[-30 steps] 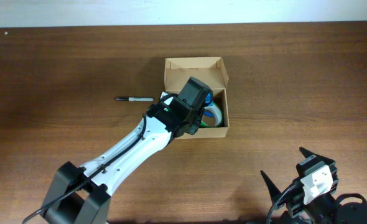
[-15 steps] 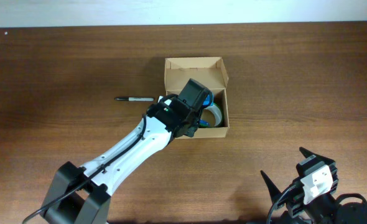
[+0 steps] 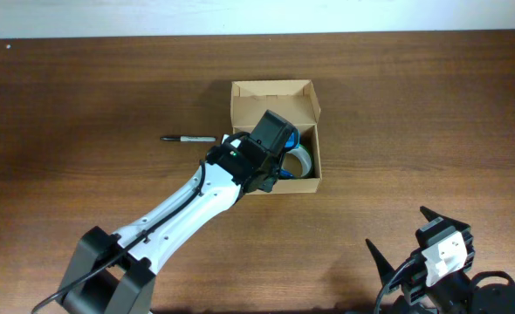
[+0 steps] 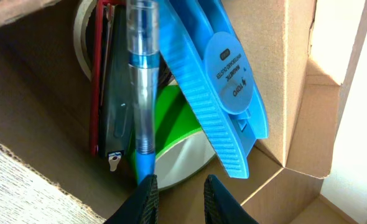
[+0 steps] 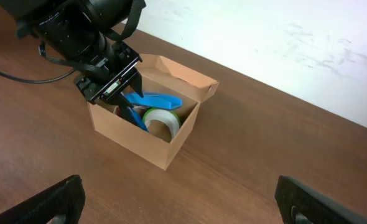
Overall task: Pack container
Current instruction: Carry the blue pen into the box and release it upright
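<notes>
The container [image 3: 273,100] is a tan cardboard box with its flap lid standing open at the far side. My left gripper [image 4: 178,186] reaches down into it, jaws a little apart with nothing between them. Just ahead of the fingertips a blue pen [image 4: 141,93] stands on end against a black and red item [image 4: 109,93]. A flat blue plastic case [image 4: 214,81] leans over a green tape roll [image 4: 177,130]. From the right wrist view I see the box [image 5: 152,143] with the left gripper [image 5: 124,87] dipped in. My right gripper [image 5: 183,205] stands wide open and empty near the front right.
A black marker [image 3: 188,138] lies on the wooden table [image 3: 415,105] just left of the box. The left arm [image 3: 179,209] stretches diagonally from the front left to the box. A pale wall runs along the table's far edge.
The left jaws have parted slightly and let go of the blue pen, which now stands in the box. The right arm has not moved.
</notes>
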You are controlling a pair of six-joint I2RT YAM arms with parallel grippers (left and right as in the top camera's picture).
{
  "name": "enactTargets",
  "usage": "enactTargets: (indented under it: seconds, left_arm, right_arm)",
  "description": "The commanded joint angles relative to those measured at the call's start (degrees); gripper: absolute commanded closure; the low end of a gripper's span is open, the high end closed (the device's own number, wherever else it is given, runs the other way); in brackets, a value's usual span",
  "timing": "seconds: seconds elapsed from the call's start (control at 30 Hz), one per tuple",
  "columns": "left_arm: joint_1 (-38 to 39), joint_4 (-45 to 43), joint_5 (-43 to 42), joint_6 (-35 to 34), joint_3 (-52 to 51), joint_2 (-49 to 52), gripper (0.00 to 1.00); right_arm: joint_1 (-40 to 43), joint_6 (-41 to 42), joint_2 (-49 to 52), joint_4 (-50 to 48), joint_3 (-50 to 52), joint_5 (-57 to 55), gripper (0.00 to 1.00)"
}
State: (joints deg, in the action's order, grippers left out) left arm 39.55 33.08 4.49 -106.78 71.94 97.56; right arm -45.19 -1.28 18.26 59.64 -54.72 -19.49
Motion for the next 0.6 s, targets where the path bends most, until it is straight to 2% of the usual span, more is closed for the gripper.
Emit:
enactTargets:
  seconds: [0.0,0.23,0.37,0.47,0.57]
  left_arm:
    - [0.81,1.62,0.02,-0.61,0.11,0.61,0.76]
    - [0.83,8.09,3.10,-0.59,0.11,0.63,0.81]
    - [0.79,8.55,4.24,-0.59,0.11,0.72,0.82]
    - [0.79,8.52,4.76,-0.59,0.11,0.90,0.89]
    - [0.79,8.52,5.51,-0.59,0.11,1.11,0.89]
  right_arm:
    - [0.26,0.92,-0.17,-0.24,0.20,-0.70,0.01]
    - [0.26,0.94,-0.17,-0.24,0.20,-0.70,0.01]
    - [0.26,0.94,-0.17,-0.24,0.20,-0.70,0.01]
    - [0.26,0.92,-0.17,-0.24,0.20,-0.70,0.01]
    - [0.26,0.94,-0.17,-0.24,0.20,-0.70,0.01]
